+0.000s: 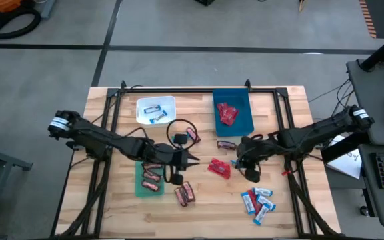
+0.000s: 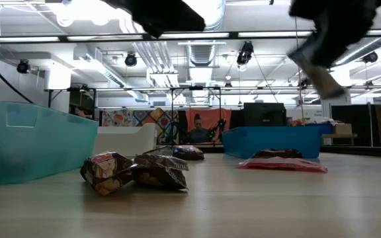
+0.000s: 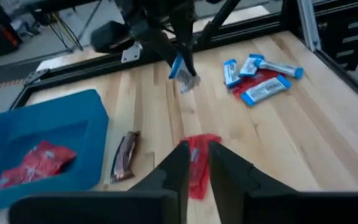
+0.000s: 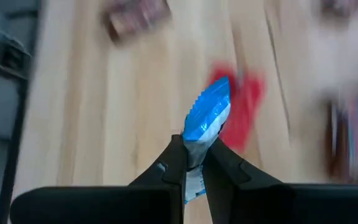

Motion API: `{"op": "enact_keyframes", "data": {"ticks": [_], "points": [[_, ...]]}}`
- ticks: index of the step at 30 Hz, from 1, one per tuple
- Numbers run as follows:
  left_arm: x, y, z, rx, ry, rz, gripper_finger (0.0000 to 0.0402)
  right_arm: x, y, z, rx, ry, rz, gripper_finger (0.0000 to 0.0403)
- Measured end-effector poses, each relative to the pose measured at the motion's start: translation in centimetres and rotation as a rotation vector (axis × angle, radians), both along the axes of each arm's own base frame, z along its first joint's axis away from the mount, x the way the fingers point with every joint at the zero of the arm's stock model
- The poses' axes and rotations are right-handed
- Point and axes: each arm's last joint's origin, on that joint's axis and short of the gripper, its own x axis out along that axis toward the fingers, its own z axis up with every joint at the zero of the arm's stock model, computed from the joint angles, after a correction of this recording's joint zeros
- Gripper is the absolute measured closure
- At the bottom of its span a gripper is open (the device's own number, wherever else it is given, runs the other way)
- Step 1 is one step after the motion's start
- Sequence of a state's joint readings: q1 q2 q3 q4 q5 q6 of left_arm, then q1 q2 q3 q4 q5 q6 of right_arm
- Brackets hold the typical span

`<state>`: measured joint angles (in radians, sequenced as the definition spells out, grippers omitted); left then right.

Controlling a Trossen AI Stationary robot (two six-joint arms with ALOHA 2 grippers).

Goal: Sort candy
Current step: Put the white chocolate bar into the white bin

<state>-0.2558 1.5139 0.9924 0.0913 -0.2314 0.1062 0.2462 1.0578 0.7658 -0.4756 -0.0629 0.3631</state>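
Note:
My right gripper (image 4: 194,149) is shut on a blue-and-white mini bar (image 4: 207,112), above the table's middle right (image 1: 245,162). My left gripper (image 3: 196,155) hovers over the table's middle (image 1: 192,159) with a narrow gap between its fingers, which hold nothing. A red packet (image 1: 219,167) lies flat on the wood just beyond it. More candy lies on the table: brown bars (image 1: 184,194) at the front, one brown bar (image 1: 227,144) by the blue bin, and blue-and-white bars (image 1: 259,200) at the front right. My right gripper pinches the blue-and-white bar between its two fingers by its silvery end (image 4: 194,155). The fingers slant down from the table's right. The rest of the bar sticks out past the fingertips (image 3: 182,68), lifted clear of the table.
A white bin (image 1: 155,101) holds blue-and-white bars at the back left. A blue bin (image 1: 245,107) with red packets stands at the back middle. A green bin (image 1: 139,180) with brown bars sits at the front left. A black cable loop (image 1: 182,130) on my left arm is held above the table near the middle.

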Motion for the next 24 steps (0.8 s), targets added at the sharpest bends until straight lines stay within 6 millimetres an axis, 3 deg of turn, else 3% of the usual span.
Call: {"op": "enact_keyframes", "data": {"ticks": [5,12,16,24], "points": [[1.9,0.3,-1.3,-0.004,-0.066,0.01,0.0304,1.5,0.3,0.9,-0.083,-0.205,0.108,0.0374],[4.2,1.0,-3.4,-0.036,-0.155,-0.019,0.0243,3.7,0.9,-0.1,-0.158,-0.294,0.187,0.0374],[5.2,0.8,-4.4,-0.068,-0.201,-0.142,0.0231,4.2,1.0,-0.9,-0.157,-0.265,0.186,0.0374],[6.6,1.2,-6.3,-0.089,-0.278,-0.156,0.0238,4.7,1.1,-1.1,-0.153,-0.287,0.185,0.0374]]}}
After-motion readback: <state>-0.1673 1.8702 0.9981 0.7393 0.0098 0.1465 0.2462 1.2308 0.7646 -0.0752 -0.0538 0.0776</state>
